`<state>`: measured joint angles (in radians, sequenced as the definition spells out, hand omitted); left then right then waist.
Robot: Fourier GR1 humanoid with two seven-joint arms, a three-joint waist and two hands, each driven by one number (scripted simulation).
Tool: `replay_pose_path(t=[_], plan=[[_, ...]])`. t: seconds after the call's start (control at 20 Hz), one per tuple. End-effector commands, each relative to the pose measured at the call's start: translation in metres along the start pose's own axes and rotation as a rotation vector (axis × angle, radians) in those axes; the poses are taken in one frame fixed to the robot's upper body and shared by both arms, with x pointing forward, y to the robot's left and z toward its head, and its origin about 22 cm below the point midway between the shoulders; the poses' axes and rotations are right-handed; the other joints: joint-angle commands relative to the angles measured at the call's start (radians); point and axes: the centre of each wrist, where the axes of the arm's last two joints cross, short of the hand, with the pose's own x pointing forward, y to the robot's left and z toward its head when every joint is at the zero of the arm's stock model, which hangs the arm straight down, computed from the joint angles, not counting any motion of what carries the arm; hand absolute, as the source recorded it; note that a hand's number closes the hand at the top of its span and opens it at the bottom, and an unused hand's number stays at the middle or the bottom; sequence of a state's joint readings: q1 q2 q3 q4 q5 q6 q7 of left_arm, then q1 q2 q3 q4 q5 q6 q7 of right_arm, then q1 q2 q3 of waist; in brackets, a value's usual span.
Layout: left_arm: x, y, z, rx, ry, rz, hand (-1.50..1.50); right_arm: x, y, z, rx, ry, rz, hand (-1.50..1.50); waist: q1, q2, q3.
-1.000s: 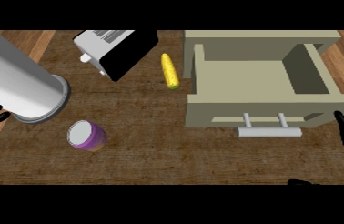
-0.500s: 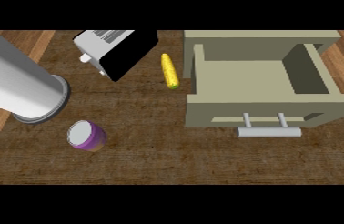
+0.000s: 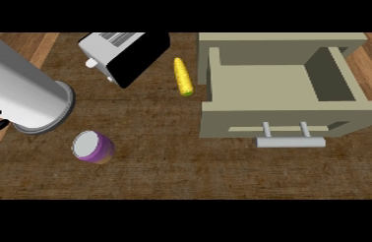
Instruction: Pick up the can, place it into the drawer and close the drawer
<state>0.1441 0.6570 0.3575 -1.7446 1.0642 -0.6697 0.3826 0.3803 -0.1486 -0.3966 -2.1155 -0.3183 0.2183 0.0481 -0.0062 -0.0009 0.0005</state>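
Can (image 3: pixel 93 147) stood on desk (image 3: pixel 181 172), well left of open drawer (image 3: pixel 280 86). Only black fingertips of a hand showed, state unknown. Grey cylinder (image 3: pixel 29 96) cut off at left edge.

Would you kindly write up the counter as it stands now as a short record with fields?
can: purple can with a pale top, on the counter at lower left, apart from everything else
drawer: beige drawer pulled open, nothing inside, handle facing the near edge
corn: yellow corn cob lying between the toaster and the drawer
other: large silver cylinder at the left edge
hands: black fingertips of one just in view at the left edge
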Motion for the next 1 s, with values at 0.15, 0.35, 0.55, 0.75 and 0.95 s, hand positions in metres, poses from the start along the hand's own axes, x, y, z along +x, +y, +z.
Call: replay_pose_path(t=[0.15, 0.35, 0.55, 0.75, 0.95], plan=[[-0.015, -0.016, -0.013, -0.005, 0.046, 0.063, -1.5, 0.009, -0.009, 0.002, 0.026, 0.011, -0.008, -1.5, 0.005, 0.0, 0.0], [-0.032, 0.002, -0.033, 0.019, 0.059, 0.053, -1.5, 0.013, -0.023, 0.021, 0.019, -0.003, 0.0, -1.5, -0.003, 0.0, -0.001], [-0.043, -0.029, -0.036, 0.014, 0.068, 0.05, -1.5, 0.018, -0.027, 0.02, -0.004, -0.008, 0.015, -1.5, 0.004, -0.001, -0.001], [-0.07, -0.025, -0.063, 0.031, 0.093, 0.03, -1.5, 0.005, -0.032, 0.025, 0.009, 0.004, 0.003, -1.5, 0.0, 0.0, -0.001], [-0.092, -0.014, -0.066, 0.023, 0.101, 0.007, -1.5, 0.021, -0.039, 0.035, 0.004, 0.002, 0.012, -1.5, -0.004, 0.0, -0.001]])
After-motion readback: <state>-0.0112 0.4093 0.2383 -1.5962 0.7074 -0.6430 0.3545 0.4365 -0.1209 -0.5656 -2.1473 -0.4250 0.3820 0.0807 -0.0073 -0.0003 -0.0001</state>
